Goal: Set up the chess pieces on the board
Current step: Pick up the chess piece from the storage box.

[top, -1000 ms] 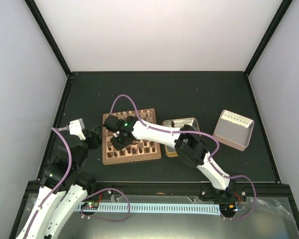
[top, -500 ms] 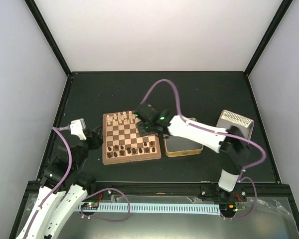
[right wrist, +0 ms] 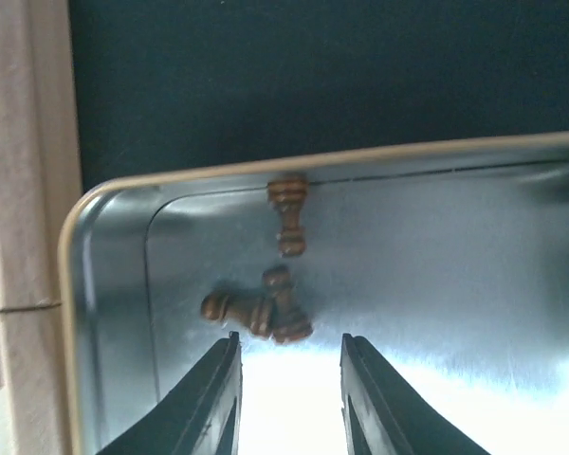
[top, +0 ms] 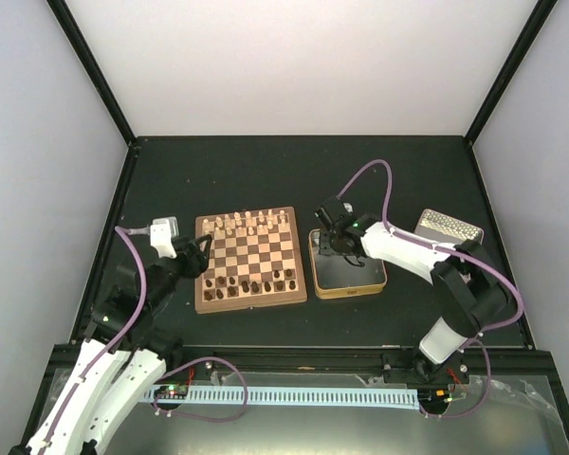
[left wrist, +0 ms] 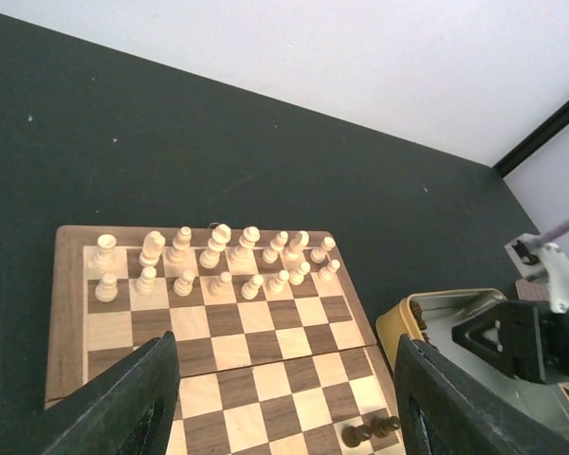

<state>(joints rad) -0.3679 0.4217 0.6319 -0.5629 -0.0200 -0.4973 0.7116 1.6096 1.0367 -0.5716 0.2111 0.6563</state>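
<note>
The board (top: pixel 256 252) lies left of centre, with pale chessmen along its far rows and dark chess pieces (top: pixel 254 283) along its near rows. In the left wrist view two dark pieces (left wrist: pixel 370 432) stand at the board's (left wrist: pixel 256 353) near right corner. My right gripper (top: pixel 334 233) hovers open over the far left corner of the metal tin (top: pixel 347 292). Three dark pieces lie inside the tin (right wrist: pixel 123 284): one (right wrist: pixel 289 216) by the rim, two (right wrist: pixel 258 313) crossed just ahead of the right gripper (right wrist: pixel 287 343). My left gripper (left wrist: pixel 286 346) stands open and empty above the board's left side.
A second metal tin part (top: pixel 455 228) rests at the right, partly behind the right arm. Pale walls and dark frame bars close in the mat on three sides. The purple cable loops above the right arm.
The right arm has swung from the board's left half across to the tin, and its jaws have widened. The left gripper has shifted up and right toward the board.
</note>
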